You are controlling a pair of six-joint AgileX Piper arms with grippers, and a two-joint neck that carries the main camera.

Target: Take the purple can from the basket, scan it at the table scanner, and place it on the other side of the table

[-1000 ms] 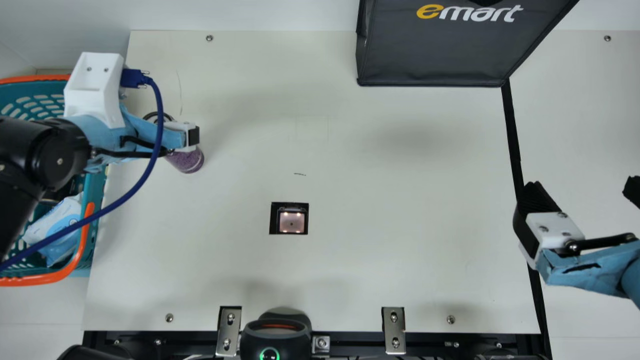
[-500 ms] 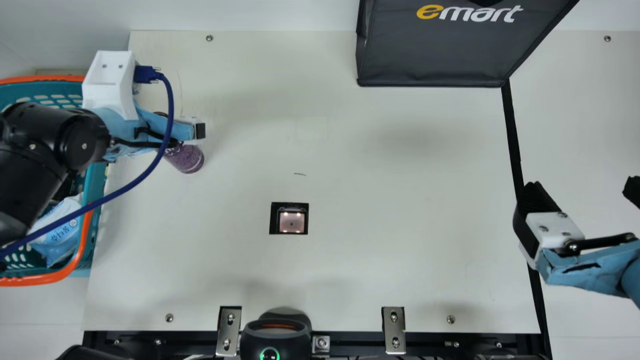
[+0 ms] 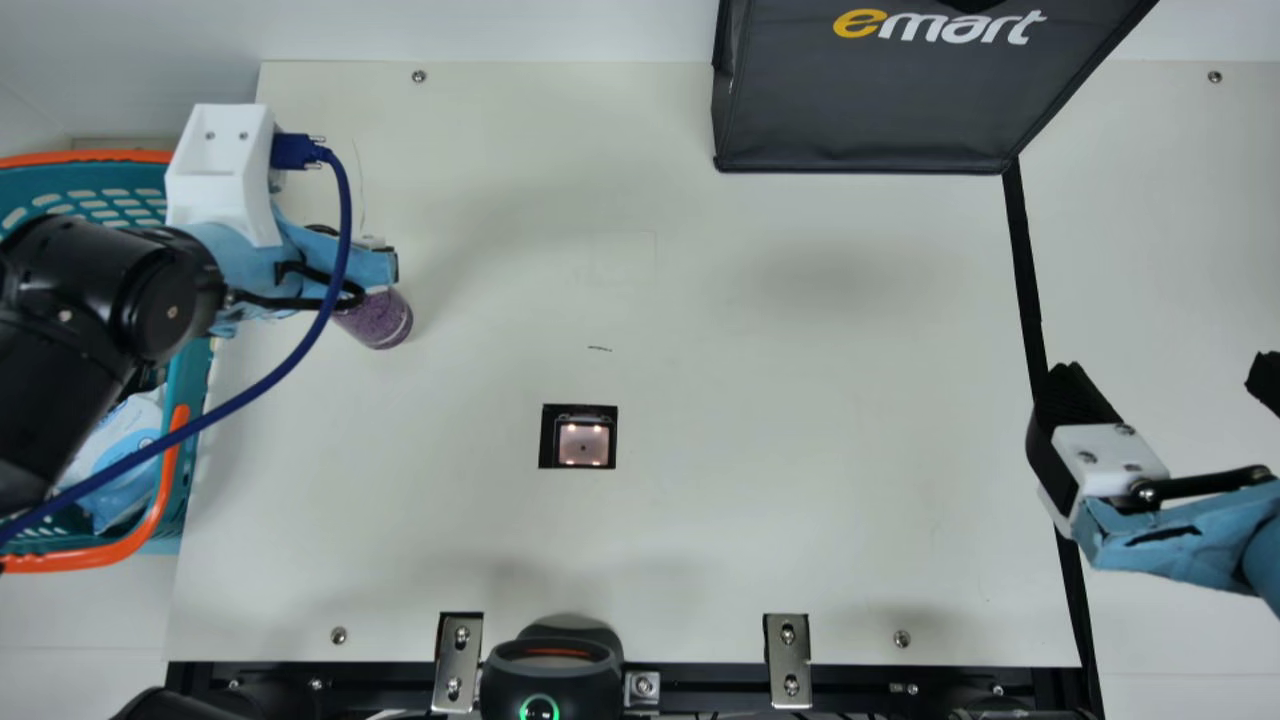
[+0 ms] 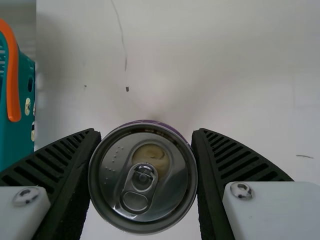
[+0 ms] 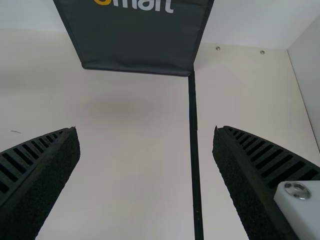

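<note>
In the main view, my left gripper [image 3: 375, 265] is over the table's left part, beside the basket [image 3: 188, 375], with the purple can [image 3: 378, 322] leaning out from under it. Seen from its wrist, the left gripper [image 4: 146, 135] is shut on the purple can [image 4: 142, 182], ribbed fingers pressed to both sides and the pull-tab lid facing the camera. The table scanner [image 3: 583, 445] is lit, set in the tabletop. My right gripper [image 3: 1165, 385] stands open at the right edge; in its own wrist view the right gripper [image 5: 146, 137] has nothing between its fingers.
A dark shopping bag [image 3: 860, 100] stands at the back right. A blue-and-white pack [image 3: 125, 450] lies in the basket. The left arm's blue cable [image 3: 265, 385] loops over the basket's edge. A black device [image 3: 550, 675] sits at the front edge.
The left gripper first moved a little to the right, then its fingers closed in on the purple can, which shifted slightly. The right arm has kept still.
</note>
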